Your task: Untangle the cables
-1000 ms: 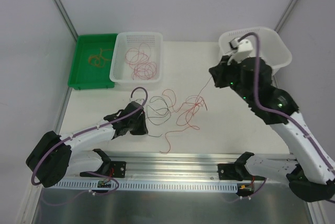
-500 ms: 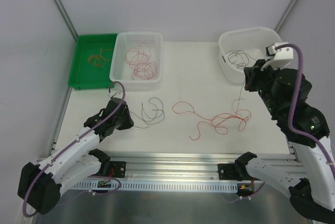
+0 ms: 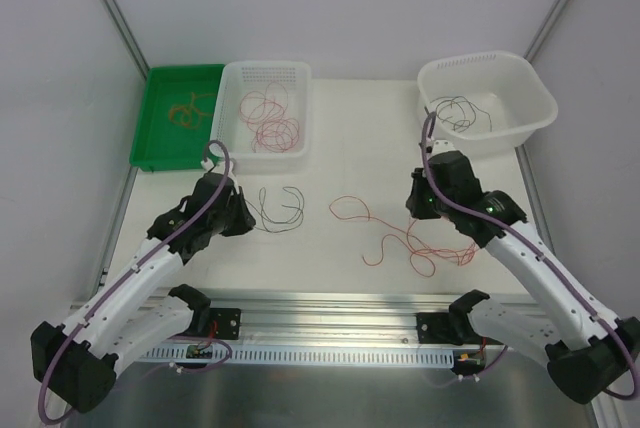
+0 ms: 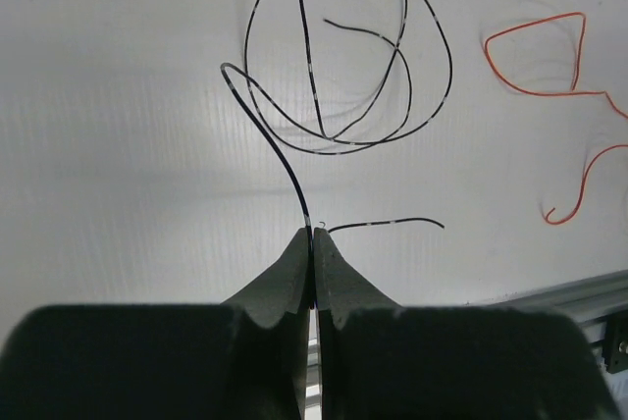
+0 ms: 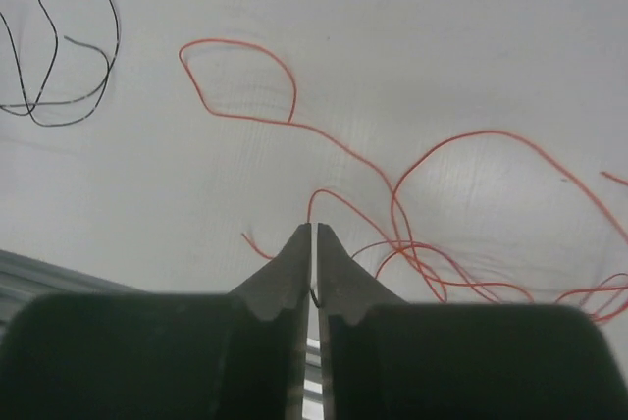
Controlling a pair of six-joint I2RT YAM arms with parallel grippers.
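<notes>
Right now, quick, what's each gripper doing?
Left gripper: closed, pinching the black cable.
Right gripper: closed, apparently pinching a red cable.

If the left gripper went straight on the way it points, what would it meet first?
Probably the black cable loops just ahead; the left gripper has its jaws shut on one strand. Height is unclear.

Green tray point(image 3: 160, 140) beside white perforated basket point(image 3: 258, 154), back left; white tub point(image 3: 500, 136) back right; metal rail point(image 3: 330, 308) nearside.
</notes>
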